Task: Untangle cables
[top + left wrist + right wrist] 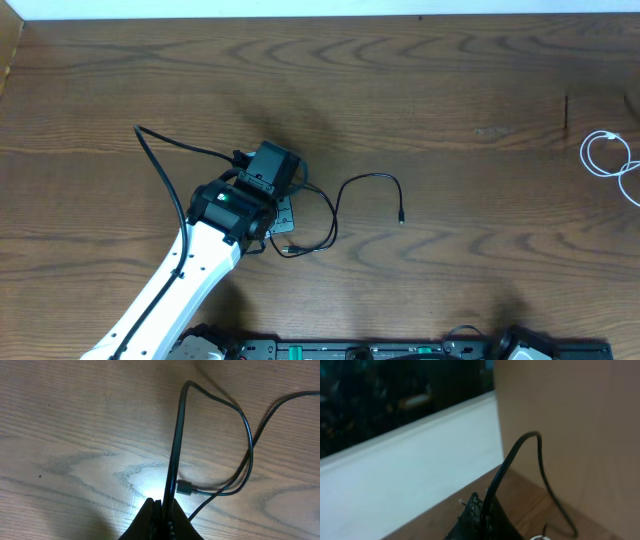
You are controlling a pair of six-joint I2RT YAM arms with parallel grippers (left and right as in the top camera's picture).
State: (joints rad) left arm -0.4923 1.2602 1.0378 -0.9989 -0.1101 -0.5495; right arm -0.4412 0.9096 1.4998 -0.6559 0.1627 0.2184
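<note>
Black cord (506, 460) rises from the right claw (480, 505), jaws pressed together; whether it is gripped is hard to tell, and overhead that claw is cut off by the frame edge. Wood table (450, 90) stretches wide beyond and right of the left claw (160, 507), which pinches a thin black cable (176, 450); its plug (184, 488) lies just right of the fingertips. White cable (585, 153) coils far right.

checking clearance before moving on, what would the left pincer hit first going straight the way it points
The wooden table, most likely: the left pincer, shut on a black cable, points down at bare wood just beside a small plug. Depth is unclear.
</note>
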